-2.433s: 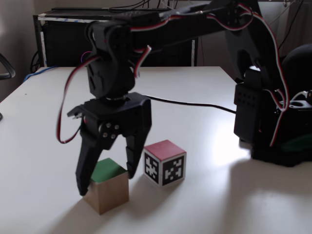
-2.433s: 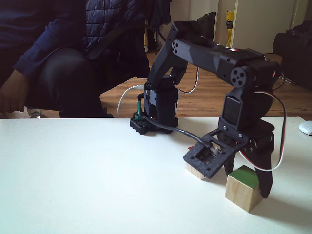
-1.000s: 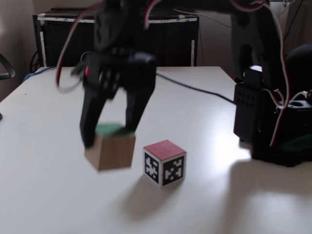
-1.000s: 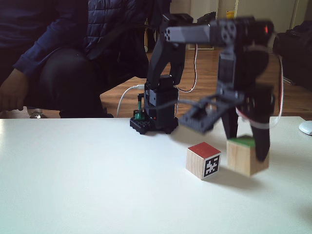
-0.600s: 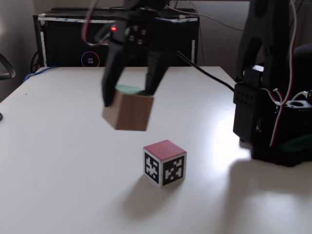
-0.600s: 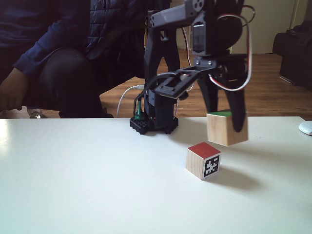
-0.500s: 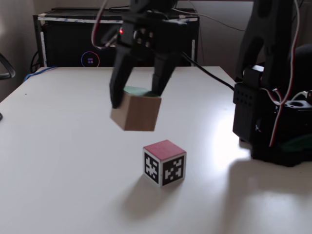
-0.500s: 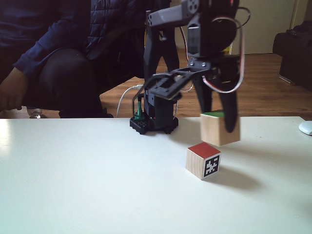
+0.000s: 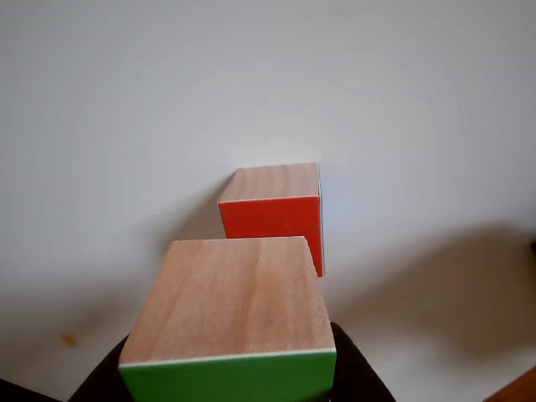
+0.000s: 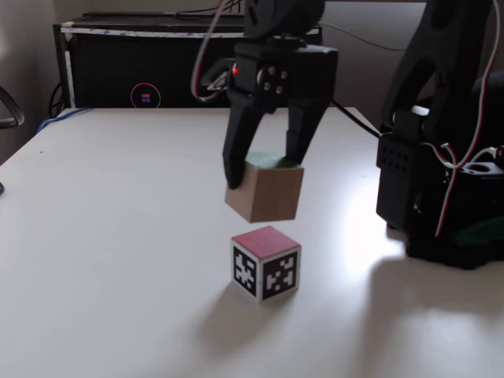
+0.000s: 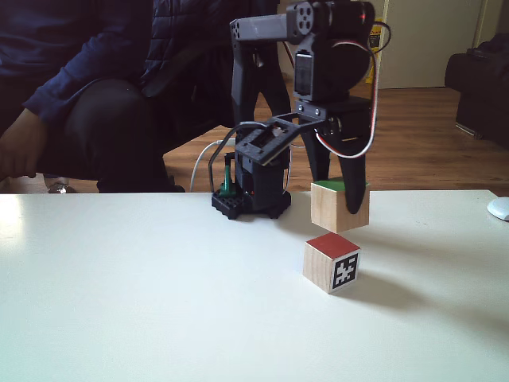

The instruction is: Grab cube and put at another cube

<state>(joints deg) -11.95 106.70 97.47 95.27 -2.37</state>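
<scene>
Both fixed views show two cubes. One pincer (image 10: 264, 181) clamps the green-faced cube (image 10: 268, 193) above the red-faced cube (image 10: 265, 262) on the tabletop (image 10: 102, 236).

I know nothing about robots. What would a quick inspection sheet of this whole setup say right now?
Surface: white table, bare around the cubes.
Job's things: green-faced cube held in the air just above the red-faced cube, not touching it.
Clutter: white object at the table's edge.
Grippers: pincer shut on the green-faced cube.
Cables: red, white and black wires along the arm.
Surroundings: seated person; dark cabinet.
</scene>
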